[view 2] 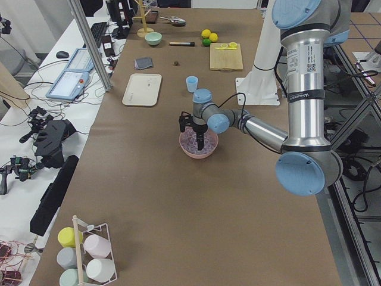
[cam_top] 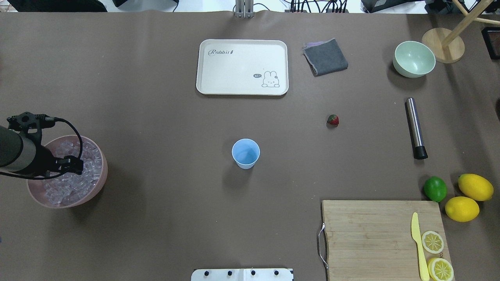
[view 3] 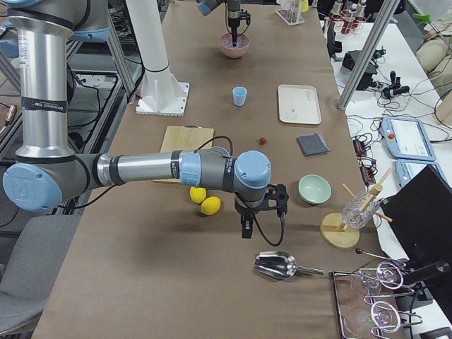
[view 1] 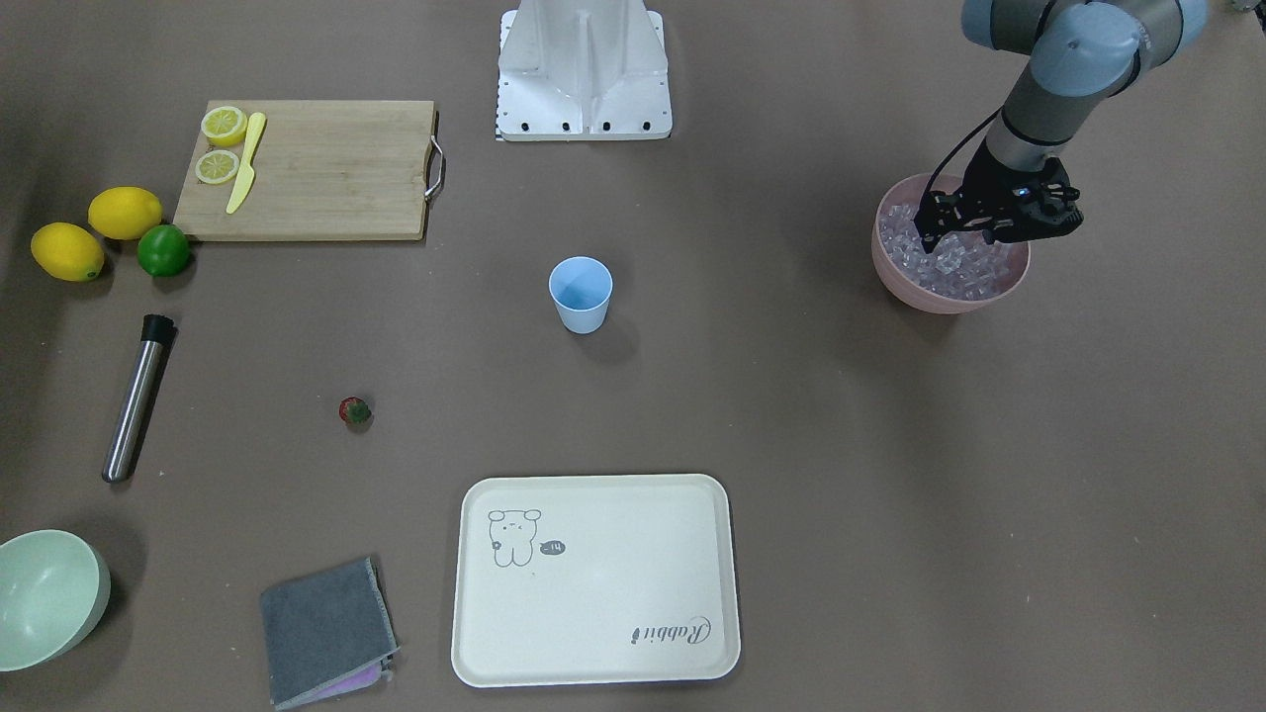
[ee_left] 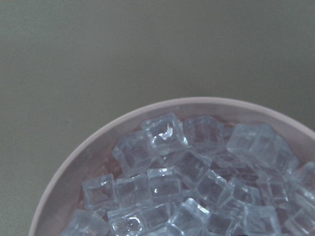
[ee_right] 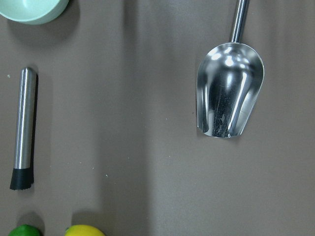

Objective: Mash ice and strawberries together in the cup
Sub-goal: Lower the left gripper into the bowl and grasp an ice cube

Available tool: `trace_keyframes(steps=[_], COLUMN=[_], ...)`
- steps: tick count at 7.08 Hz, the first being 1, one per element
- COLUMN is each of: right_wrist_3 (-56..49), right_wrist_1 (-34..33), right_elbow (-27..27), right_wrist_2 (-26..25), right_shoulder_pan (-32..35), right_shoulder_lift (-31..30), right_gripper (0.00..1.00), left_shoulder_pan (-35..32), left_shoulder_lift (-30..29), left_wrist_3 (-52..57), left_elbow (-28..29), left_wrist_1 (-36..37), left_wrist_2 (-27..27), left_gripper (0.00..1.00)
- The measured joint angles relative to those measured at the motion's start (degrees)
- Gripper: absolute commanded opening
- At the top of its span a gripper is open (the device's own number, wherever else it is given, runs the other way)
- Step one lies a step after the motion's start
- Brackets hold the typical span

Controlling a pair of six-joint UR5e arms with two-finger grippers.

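Note:
The light-blue cup (view 1: 581, 292) (cam_top: 245, 153) stands upright and empty at the table's middle. A small red strawberry (view 1: 354, 410) (cam_top: 333, 120) lies alone on the table, toward the robot's right of the cup. The ice (view 1: 949, 259) (ee_left: 197, 182) fills a pink bowl (view 1: 900, 272) (cam_top: 99, 183) at the robot's far left. My left gripper (view 1: 959, 239) (cam_top: 76, 167) points down into that bowl, looks open, and its tips are just at the cubes. The right gripper (view 3: 245, 229) hovers over the table near a metal scoop (ee_right: 229, 93); it is open.
A steel muddler (view 1: 138, 396) lies on the robot's right. Behind it are a cutting board (view 1: 326, 168) with lemon halves and a yellow knife, two lemons and a lime (view 1: 163, 250). A white tray (view 1: 593, 583), a grey cloth (view 1: 326, 633) and a pale green bowl (view 1: 45, 593) line the far side.

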Motion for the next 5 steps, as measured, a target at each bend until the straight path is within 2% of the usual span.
trace_keyframes(steps=[2,5], right_wrist_3=[-0.02,-0.01], right_wrist_1=[0.00,0.00], right_elbow=[-0.03,0.25], right_wrist_2=[-0.08,-0.14], right_shoulder_pan=[0.06,0.07], right_shoulder_lift=[0.02,-0.04], right_gripper=[1.00,1.00], left_shoulder_pan=[1.03,1.26], left_shoulder_lift=[-0.34,-0.36], left_wrist_3=[-0.75,-0.65], left_elbow=[0.10,0.55], left_wrist_1=[0.00,0.00], left_wrist_2=[0.01,0.18], left_gripper=[0.77,0.76])
